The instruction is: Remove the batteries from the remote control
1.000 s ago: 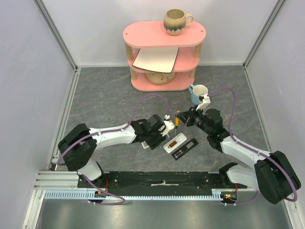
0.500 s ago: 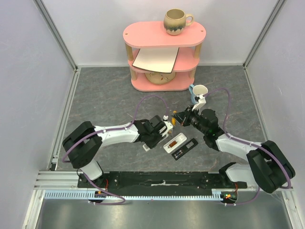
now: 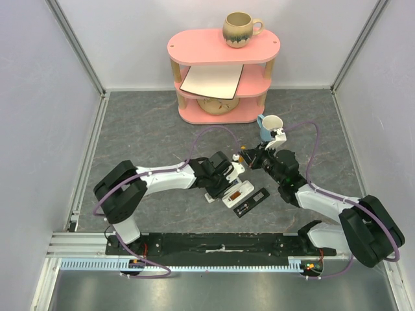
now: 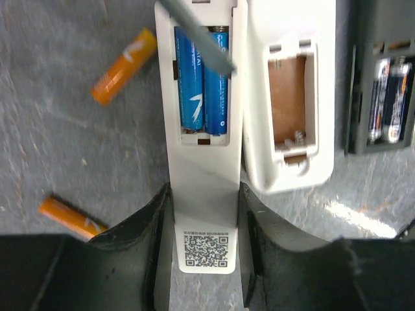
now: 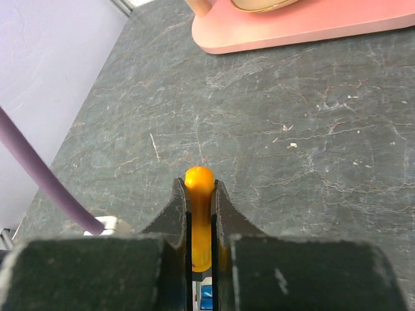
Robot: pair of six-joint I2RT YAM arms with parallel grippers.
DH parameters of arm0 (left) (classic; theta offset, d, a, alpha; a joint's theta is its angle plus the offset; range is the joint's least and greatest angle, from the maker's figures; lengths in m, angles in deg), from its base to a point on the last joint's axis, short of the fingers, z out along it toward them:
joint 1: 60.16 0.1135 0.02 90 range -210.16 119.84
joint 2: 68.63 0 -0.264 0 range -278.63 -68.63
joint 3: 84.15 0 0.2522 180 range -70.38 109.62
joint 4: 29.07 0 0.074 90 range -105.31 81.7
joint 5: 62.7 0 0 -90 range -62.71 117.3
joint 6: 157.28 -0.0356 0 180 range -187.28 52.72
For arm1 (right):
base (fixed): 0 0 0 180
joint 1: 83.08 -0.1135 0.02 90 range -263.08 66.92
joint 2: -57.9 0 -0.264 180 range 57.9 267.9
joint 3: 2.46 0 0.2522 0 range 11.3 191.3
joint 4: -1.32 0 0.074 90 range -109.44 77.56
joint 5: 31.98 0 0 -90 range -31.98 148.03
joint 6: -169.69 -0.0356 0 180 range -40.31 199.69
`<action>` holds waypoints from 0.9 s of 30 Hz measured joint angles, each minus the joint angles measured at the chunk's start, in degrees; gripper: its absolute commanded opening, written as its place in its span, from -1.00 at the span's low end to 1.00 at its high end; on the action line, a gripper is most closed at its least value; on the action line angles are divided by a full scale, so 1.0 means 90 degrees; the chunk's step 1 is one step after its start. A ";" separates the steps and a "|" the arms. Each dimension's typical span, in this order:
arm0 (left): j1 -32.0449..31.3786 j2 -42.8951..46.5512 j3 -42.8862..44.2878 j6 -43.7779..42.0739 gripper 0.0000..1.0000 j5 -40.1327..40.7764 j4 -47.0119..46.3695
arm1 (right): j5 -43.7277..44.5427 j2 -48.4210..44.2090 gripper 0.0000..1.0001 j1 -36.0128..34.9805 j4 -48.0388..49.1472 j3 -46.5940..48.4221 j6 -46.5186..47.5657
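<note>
So here's where I'm at. The left claw (image 4: 204,194) is clamped on the sides of the slim white plastic remote (image 4: 202,162), down at its QR-sticker end. The two blue cylindrical batteries (image 4: 204,103) are side by side in its open bay. The right claw (image 5: 200,184) is squeezed tight on the orange-handled screwdriver (image 5: 199,220), and its grey shaft (image 4: 198,32) crosses the top of that bay.

Two orange batteries (image 4: 123,66) (image 4: 68,217) are already loose on the grey stone-look table (image 4: 52,149). The wider white remote (image 4: 292,26) just beside has an empty bay. The black remote (image 4: 363,19) on the far side has dark cells in it.

What worries me:
- I'm only gripping the tail of the slim remote. If I pry at the far end, the body could pivot or slide out of the claw.
- If the tip skates off the round cell, it could hit the spring contact or shove the neighbouring remote.
- A cell that pops out could roll, maybe under the arm where I can't see it.

Compared with a second ago, the left claw has moved right, over the remotes, and its jaws have narrowed onto this one. The right arm has shifted a little, and the screwdriver is in much the same spot.
</note>
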 measured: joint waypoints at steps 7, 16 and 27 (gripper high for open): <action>0.0000 -0.0750 0.0743 -0.0202 -0.66 0.0112 0.0044 | 0.0245 0.0002 -1.00 0.0061 0.0000 -0.0085 0.0002; -0.0024 -0.0656 0.0493 -0.0335 0.28 0.0172 -0.0335 | 0.0508 0.0002 -1.00 0.0223 -0.0012 -0.0223 -0.0002; -0.0022 -0.0240 -0.0262 -0.0255 0.17 0.0221 -0.1270 | 0.0619 0.0061 -1.00 0.0340 0.0075 -0.0233 0.0032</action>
